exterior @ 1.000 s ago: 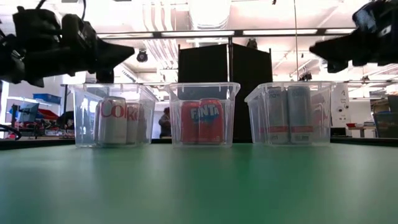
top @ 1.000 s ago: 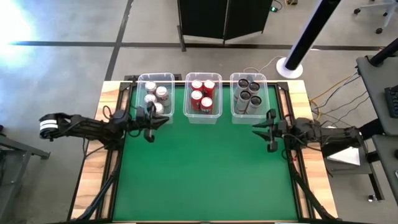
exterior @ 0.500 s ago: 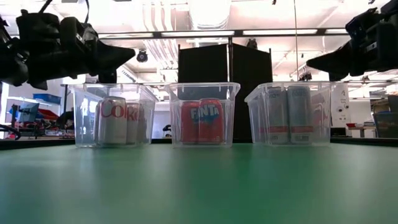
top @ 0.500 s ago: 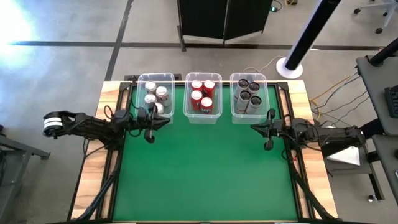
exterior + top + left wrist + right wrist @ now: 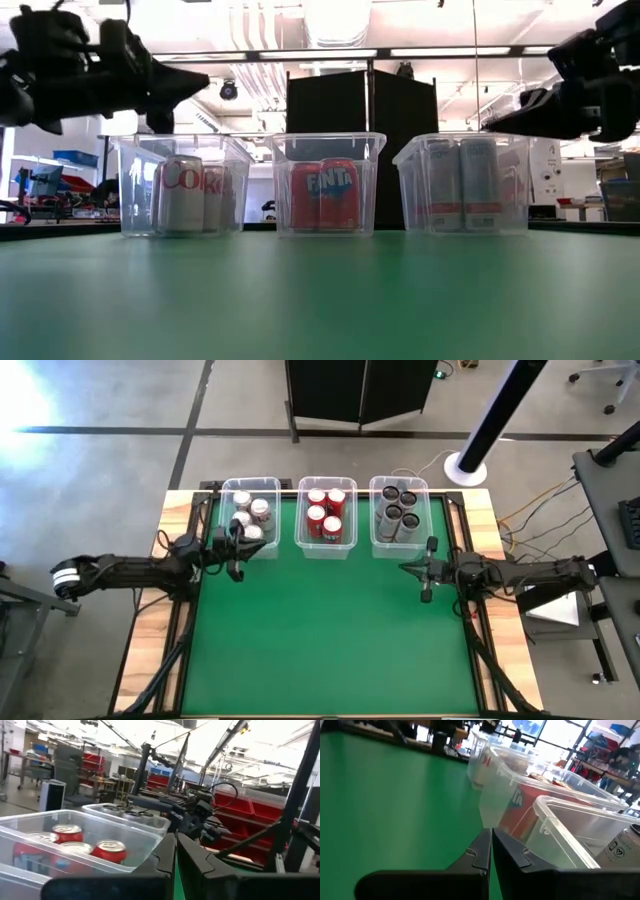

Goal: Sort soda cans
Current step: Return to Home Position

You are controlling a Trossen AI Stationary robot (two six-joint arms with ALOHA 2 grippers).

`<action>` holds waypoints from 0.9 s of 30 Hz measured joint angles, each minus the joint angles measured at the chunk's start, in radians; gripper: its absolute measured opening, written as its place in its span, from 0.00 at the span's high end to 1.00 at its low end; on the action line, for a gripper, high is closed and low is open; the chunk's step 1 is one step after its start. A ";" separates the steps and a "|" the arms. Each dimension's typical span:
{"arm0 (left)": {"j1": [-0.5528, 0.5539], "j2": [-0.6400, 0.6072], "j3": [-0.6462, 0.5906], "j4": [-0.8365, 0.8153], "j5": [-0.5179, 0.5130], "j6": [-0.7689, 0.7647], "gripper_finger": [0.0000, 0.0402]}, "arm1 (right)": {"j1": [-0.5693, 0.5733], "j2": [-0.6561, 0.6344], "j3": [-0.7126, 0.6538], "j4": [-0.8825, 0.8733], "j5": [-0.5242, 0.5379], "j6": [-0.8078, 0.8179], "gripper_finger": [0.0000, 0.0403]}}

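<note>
Three bins (image 5: 326, 552) w/ soda cans (image 5: 317, 514), L gripper (image 5: 240, 549), R gripper (image 5: 405, 568) both pinched closed.

We find the green felt tabletop (image 5: 320, 645) open from its centre out to 6 o'clock. At 12 o'clock three clear plastic bins (image 5: 326, 552) packed with soda cans (image 5: 323, 515) stand in a row, with narrow gaps between them. The left gripper (image 5: 243, 550) hangs at 10 o'clock and the right gripper (image 5: 408, 568) at 2 o'clock, both above rim height.
</note>
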State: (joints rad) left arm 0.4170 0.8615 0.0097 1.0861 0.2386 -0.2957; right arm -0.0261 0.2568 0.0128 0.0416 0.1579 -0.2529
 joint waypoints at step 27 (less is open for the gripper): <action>-0.457 -0.806 0.001 -1.060 -0.267 0.214 1.00 | 0.000 0.014 -0.002 -0.005 -0.008 -0.255 0.97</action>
State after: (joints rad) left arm -0.0402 0.0557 0.0105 0.0261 -0.0285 -0.0820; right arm -0.0261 0.2710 0.0109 0.0370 0.1501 -0.5082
